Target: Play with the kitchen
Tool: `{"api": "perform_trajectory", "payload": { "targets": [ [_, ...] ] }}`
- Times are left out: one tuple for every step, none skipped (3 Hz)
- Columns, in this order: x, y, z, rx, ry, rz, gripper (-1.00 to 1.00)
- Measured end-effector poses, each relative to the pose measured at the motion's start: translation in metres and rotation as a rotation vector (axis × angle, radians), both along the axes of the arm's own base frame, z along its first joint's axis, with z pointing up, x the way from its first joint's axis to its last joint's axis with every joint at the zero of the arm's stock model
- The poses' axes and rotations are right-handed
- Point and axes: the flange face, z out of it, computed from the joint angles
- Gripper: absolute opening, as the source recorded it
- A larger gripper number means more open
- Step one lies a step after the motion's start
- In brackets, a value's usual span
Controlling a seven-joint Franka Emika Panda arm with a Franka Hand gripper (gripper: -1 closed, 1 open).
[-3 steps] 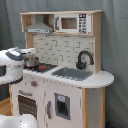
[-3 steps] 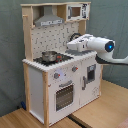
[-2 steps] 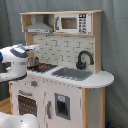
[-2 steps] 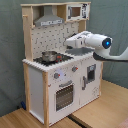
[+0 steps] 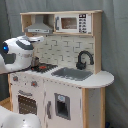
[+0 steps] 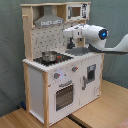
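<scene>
white kitchen (image 6: pixel 60 75) | oven door both exterior views | faucet (image 5: pixel 84 59) first

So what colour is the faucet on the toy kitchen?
Black; the faucet shows best in the first exterior view.

Open air above the kitchen (image 6: pixel 60 95) counter under the top shelf, small pot (image 6: pixel 49 56) sitting on the stovetop (image 6: pixel 52 60) in the way, black faucet (image 5: pixel 84 59) standing behind the sink (image 5: pixel 72 74), grey hood (image 6: pixel 48 21) hanging low over the stove, gripper (image 6: pixel 68 33) filling the middle gap.
</scene>
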Motion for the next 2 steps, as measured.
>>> {"api": "perform_trajectory", "payload": {
  "targets": [
    [0.019, -0.012, 0.019, 0.033, -0.001, 0.005, 1.0],
    [0.038, -0.029, 0.042, 0.079, -0.014, 0.006, 1.0]
  ]
}}
